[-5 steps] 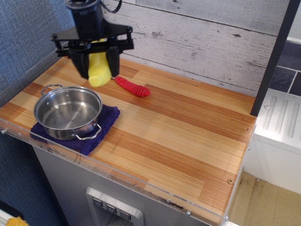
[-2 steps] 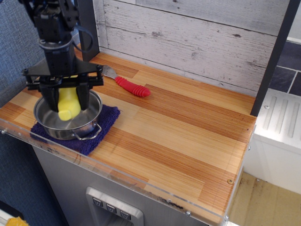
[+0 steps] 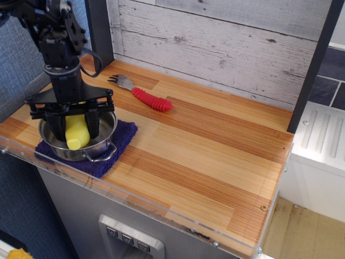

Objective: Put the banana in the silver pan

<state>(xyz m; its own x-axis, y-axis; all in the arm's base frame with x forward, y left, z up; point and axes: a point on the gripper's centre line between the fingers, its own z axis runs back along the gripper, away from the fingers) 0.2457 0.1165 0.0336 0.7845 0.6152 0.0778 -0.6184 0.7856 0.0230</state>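
The yellow banana (image 3: 77, 134) lies tilted inside the silver pan (image 3: 102, 141), its lower end down in the bowl. The pan sits at the front left of the wooden counter on a dark purple cloth (image 3: 116, 145). My gripper (image 3: 74, 125) hangs straight down over the pan with its black fingers (image 3: 92, 122) on either side of the banana, shut on it. The arm hides the pan's far rim and much of its inside.
A red-handled metal fork (image 3: 145, 95) lies on the counter behind the pan, near the plank wall. A dark post (image 3: 99, 29) stands at the back left. The counter's front edge (image 3: 161, 210) carries a clear plastic strip. A white appliance (image 3: 318, 140) stands to the right.
The gripper carried the banana from above the back of the counter forward and down into the pan. Since 0.4 s ago it has sunk a little lower.
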